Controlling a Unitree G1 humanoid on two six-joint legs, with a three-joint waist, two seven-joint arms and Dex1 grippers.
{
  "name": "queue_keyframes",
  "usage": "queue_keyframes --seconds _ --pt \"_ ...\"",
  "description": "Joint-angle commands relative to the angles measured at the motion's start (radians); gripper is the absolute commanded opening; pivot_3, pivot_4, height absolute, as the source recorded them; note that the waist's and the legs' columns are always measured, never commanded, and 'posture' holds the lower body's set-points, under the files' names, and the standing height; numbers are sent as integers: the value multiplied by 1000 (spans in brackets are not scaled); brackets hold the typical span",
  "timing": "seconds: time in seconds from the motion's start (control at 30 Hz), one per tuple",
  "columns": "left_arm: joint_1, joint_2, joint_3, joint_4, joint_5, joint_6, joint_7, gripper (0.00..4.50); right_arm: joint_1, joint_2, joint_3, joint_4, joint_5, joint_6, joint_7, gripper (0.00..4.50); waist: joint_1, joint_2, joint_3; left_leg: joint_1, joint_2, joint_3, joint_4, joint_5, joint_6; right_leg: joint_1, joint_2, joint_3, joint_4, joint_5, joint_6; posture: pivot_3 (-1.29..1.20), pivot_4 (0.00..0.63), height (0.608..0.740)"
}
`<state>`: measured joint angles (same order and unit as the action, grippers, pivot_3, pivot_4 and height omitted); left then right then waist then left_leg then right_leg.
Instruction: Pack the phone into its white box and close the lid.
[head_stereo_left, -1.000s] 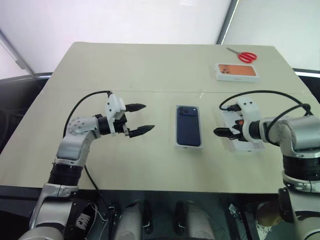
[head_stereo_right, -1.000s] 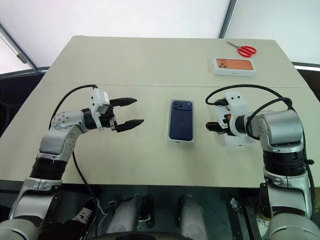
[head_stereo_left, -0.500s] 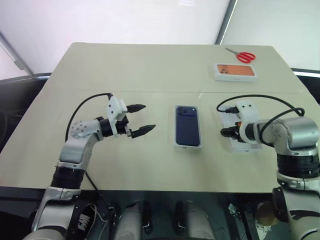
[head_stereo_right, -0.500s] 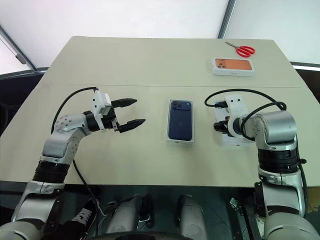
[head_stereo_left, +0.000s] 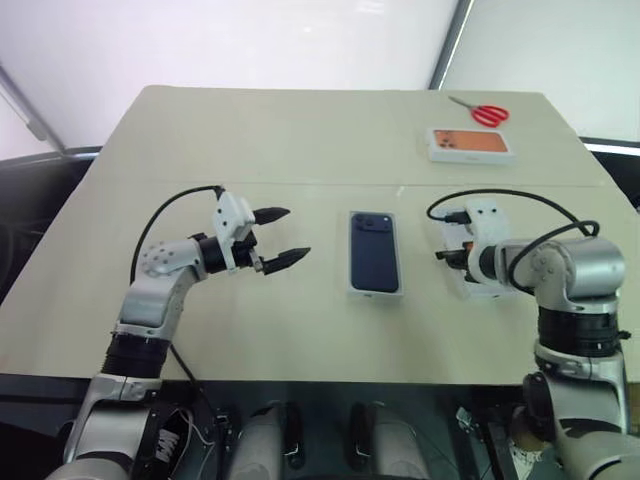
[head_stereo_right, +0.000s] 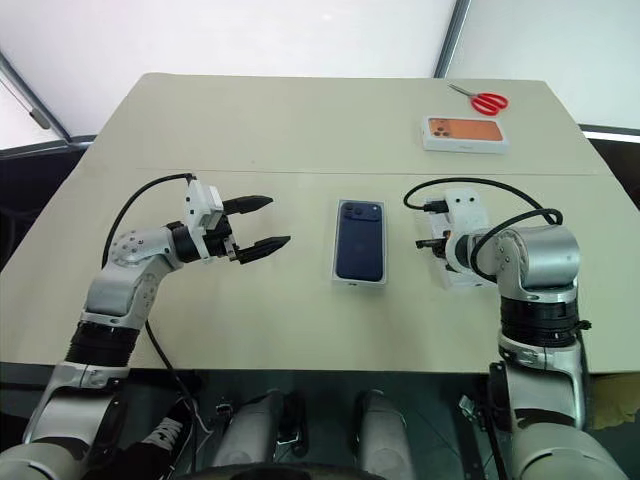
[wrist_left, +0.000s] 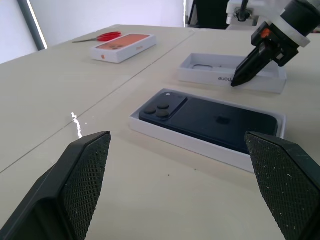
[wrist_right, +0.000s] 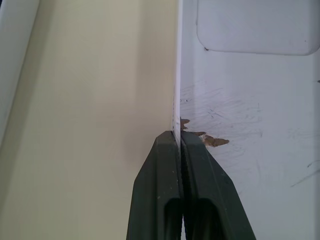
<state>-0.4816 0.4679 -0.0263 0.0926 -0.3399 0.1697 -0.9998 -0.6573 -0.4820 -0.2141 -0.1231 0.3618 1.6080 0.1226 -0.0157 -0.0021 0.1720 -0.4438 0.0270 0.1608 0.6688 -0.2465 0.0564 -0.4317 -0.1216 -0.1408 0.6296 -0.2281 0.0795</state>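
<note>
A: Where does everything sit on the beige table (head_stereo_left: 300, 130)?

B: The slim navy-blue phone (head_stereo_left: 375, 250) already lies in its shallow white cardboard box (head_stereo_left: 376, 291), between the two arms, long axis running away from the robot. The white cardboard lid (wrist_left: 227, 75) lies open side up just beside it, on the right arm's side, parallel.

A: And the jaws?

B: The right gripper (wrist_right: 179, 142) is pressed together on the lid's left side wall, pinching that thin edge. The left gripper (head_stereo_left: 285, 236) hangs with fingers spread wide, holding nothing, the box off past its tips.

A: So what does lifting depend on?

B: Probably on the lid's distance: the box lies just beside it towards the left arm.
</note>
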Motion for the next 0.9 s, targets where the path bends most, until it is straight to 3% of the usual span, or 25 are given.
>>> queue_keyframes --seconds 0.03,0.23,0.37,0.63,0.9 --pt "-17 3 1 -14 -6 20 7 4500 -95 90 -148 -13 42 6 0 34 -2 1 0 0 0 0 0 0 0 0 1 0 0 0 0 0 150 738" --pt "-48 -16 37 29 -41 80 28 4500 -294 230 -351 10 144 -16 90 34 -2 4 2 -1 1 2 -1 1 -1 -2 3 1 1 0 0 0 150 738" --pt "-58 -35 48 39 -34 74 71 4500 -390 379 -547 82 268 6 75 34 0 3 2 -1 1 2 -1 1 -1 -2 3 2 1 0 0 0 150 738" --pt "-44 -55 71 12 -33 89 165 4500 -269 642 -611 61 574 6 -102 34 -5 4 2 -1 0 2 -1 1 -1 -2 3 2 1 0 0 0 150 738" --pt "-31 -49 83 -4 -51 128 186 4500 -135 714 -581 86 812 6 -332 34 -6 4 2 -1 0 2 -2 1 -1 -2 3 2 1 0 0 0 150 738"
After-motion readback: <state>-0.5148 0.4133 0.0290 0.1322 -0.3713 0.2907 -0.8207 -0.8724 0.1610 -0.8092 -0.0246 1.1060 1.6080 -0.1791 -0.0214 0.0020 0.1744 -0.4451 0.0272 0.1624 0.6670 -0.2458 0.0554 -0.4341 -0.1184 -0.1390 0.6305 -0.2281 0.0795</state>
